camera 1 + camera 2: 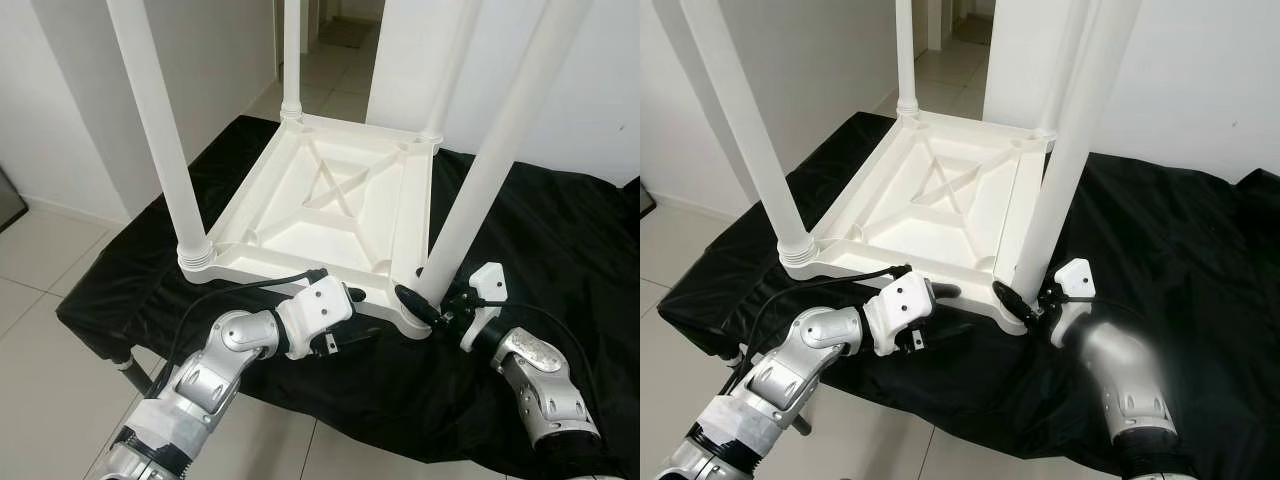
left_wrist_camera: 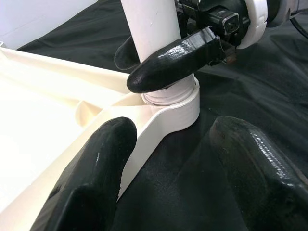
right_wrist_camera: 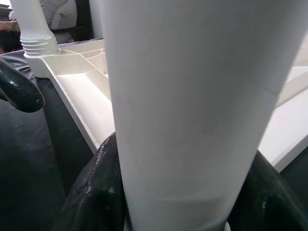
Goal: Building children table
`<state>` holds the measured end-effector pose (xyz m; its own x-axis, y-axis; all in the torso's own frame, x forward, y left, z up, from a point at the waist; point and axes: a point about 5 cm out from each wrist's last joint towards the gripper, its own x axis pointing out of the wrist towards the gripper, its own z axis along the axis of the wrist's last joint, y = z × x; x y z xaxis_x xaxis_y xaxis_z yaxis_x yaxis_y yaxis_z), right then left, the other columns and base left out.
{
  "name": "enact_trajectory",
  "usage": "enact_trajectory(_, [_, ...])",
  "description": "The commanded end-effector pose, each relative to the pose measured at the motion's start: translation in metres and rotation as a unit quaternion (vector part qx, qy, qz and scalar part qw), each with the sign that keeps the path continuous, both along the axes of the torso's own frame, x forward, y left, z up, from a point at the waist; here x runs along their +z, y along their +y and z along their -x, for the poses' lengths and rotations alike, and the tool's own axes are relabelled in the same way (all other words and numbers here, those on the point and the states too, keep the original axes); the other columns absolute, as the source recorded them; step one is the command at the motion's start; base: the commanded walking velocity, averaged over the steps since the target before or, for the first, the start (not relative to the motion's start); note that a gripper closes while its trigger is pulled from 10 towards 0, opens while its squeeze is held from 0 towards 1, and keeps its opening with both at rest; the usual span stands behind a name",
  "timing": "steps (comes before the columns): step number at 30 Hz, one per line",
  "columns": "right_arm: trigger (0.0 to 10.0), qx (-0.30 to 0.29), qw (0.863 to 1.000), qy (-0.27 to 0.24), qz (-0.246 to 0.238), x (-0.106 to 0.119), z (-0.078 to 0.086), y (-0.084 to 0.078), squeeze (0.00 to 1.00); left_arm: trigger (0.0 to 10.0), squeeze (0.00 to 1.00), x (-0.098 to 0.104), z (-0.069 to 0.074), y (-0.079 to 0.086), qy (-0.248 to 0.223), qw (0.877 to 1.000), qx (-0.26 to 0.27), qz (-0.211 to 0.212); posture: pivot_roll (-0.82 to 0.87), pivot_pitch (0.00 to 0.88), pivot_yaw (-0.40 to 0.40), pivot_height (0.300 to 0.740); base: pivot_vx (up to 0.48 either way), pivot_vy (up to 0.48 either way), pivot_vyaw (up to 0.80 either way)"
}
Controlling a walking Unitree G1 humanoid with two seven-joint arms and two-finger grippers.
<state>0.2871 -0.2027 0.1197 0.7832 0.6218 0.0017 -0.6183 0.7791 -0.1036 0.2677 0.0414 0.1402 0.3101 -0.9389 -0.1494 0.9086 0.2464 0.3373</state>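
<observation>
Left eye view: white plastic children's table (image 1: 335, 205) lies upside down on a black cloth-covered surface (image 1: 560, 250), ribbed underside w/ an X brace facing up. Four white round plastic legs stand up from its corners: near-left leg (image 1: 160, 130), far-left leg (image 1: 291, 55), far-right leg (image 1: 455, 60), near-right leg (image 1: 500, 150).

Right gripper (image 1: 432, 300) is at the base of the near-right leg, just above the corner socket. Its black fingers (image 2: 168, 65) are clamped on the leg from both sides; right wrist view shows the leg filling the gap btw. the two fingers, both pads touching it. So: closed around the leg, holding it. Leg is tilted slightly, leaning up & to the right in the head views.

Left gripper (image 1: 352, 300) sits at the table's near edge, just left of that same corner. Left wrist view: its two black fingers (image 2: 91, 178) are spread wide apart, nothing btw. them but the table's white rim and cloth; one finger is over the rim, the other over the cloth. Holds nothing.

White threaded collar (image 2: 180, 103) at the leg base is seated in the corner socket; a few thread rings show above it. Pale tiled floor (image 1: 40, 300) around, white walls (image 1: 80, 90) behind, doorway (image 1: 335, 25) at the back.
</observation>
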Motion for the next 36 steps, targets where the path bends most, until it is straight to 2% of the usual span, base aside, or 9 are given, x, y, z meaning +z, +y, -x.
enact_trajectory(1, [0.0,-0.003,1.0,0.005,0.005,-0.002,-0.001,-0.004,0.0,10.0,0.0,-0.003,0.0,0.0,-0.002,1.0,0.012,-0.007,0.04,0.0,-0.022,0.74,0.0,0.0,0.0])
enact_trajectory(6, [0.0,0.003,1.0,0.01,0.009,-0.004,0.0,-0.004,0.0,10.0,0.0,-0.004,0.002,0.0,-0.004,1.0,0.013,-0.012,0.04,0.0,-0.03,0.74,0.0,0.0,0.0])
enact_trajectory(7, [4.6,0.002,1.0,0.013,0.01,-0.005,0.001,-0.005,0.0,10.0,0.0,-0.004,0.003,0.0,-0.004,1.0,0.014,-0.009,0.03,0.0,-0.033,0.74,0.0,0.0,0.0])
enact_trajectory(8, [4.6,0.002,1.0,0.013,0.01,-0.005,0.001,-0.005,0.0,10.0,0.0,-0.004,0.003,0.0,-0.004,1.0,0.014,-0.009,0.03,0.0,-0.033,0.74,0.0,0.0,0.0])
enact_trajectory(9, [10.0,0.002,1.0,0.017,0.008,-0.005,0.003,-0.005,0.0,10.0,0.0,-0.004,0.003,0.0,-0.002,1.0,0.019,-0.007,0.03,0.0,-0.033,0.74,0.0,0.0,0.0])
enact_trajectory(17, [10.0,-0.01,1.0,0.012,-0.013,-0.006,0.01,0.0,0.0,10.0,0.0,-0.006,0.007,0.0,0.012,1.0,0.016,0.004,0.03,0.0,-0.038,0.74,0.0,0.0,0.0])
enact_trajectory(22, [10.0,-0.073,0.996,-0.016,-0.045,-0.001,0.011,0.002,0.0,10.0,0.0,-0.007,0.009,0.002,0.013,1.0,0.018,0.011,0.03,0.0,-0.049,0.74,0.0,0.0,0.0])
enact_trajectory(29, [10.0,-0.148,0.988,-0.015,-0.044,-0.004,0.016,0.003,0.0,10.0,0.0,-0.01,0.011,0.004,0.019,1.0,0.018,0.013,0.03,0.0,-0.056,0.74,0.0,0.0,0.0])
enact_trajectory(36, [10.0,-0.188,0.981,-0.016,-0.047,-0.005,0.019,0.01,0.0,10.0,0.0,-0.011,0.012,0.005,0.019,1.0,0.018,0.011,0.03,0.0,-0.062,0.74,0.0,0.0,0.0])
